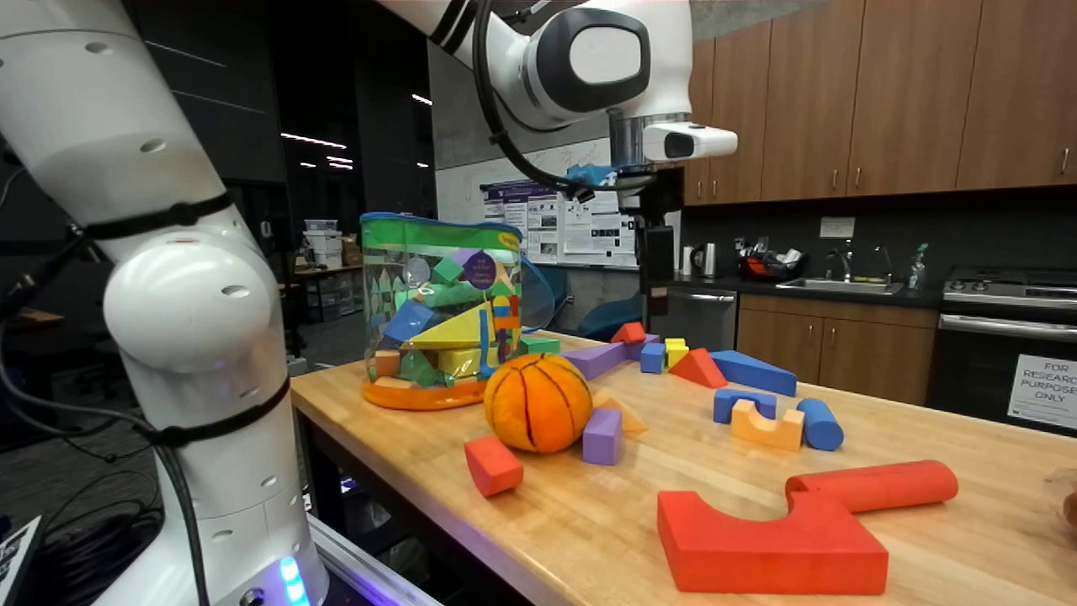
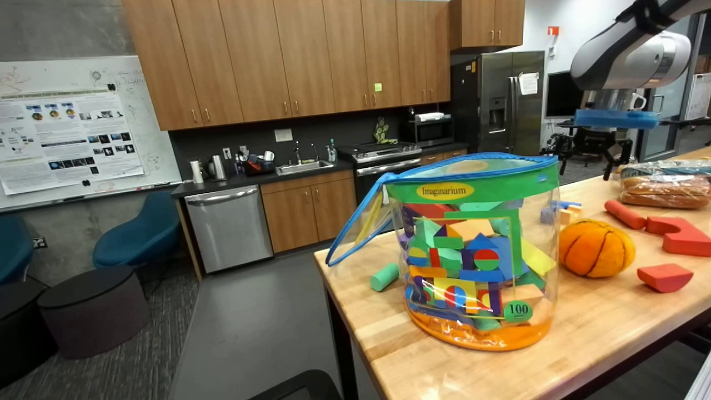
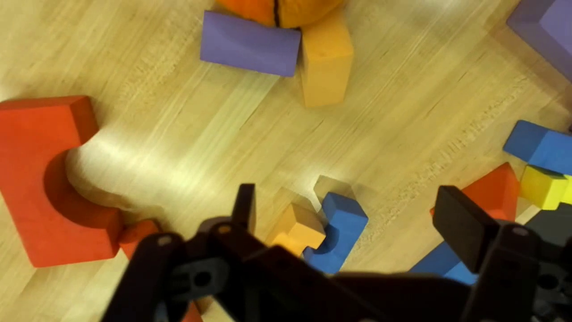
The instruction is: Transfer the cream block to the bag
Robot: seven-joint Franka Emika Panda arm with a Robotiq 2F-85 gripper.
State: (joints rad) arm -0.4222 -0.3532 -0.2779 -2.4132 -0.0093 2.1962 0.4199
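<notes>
Cream block (image 3: 298,227) is lying beside a blue block (image 3: 347,227); the gripper (image 3: 346,208) is hovering above, jaws spread wide, holding nothing.

Wrist view: pincer (image 3: 351,212) partly hides cream block (image 3: 297,228); edge crops orange ball (image 3: 301,10).

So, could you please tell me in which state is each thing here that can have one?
Gripper: open, holding nothing
Bag: open, lid flap hanging to the side, blocks inside
Cream block: on the table, notched side up
Upper cabinets: closed
Lower cabinets: closed
Dishwasher: closed
Fridge: closed
Oven: closed
Robot base light: lit blue
</notes>
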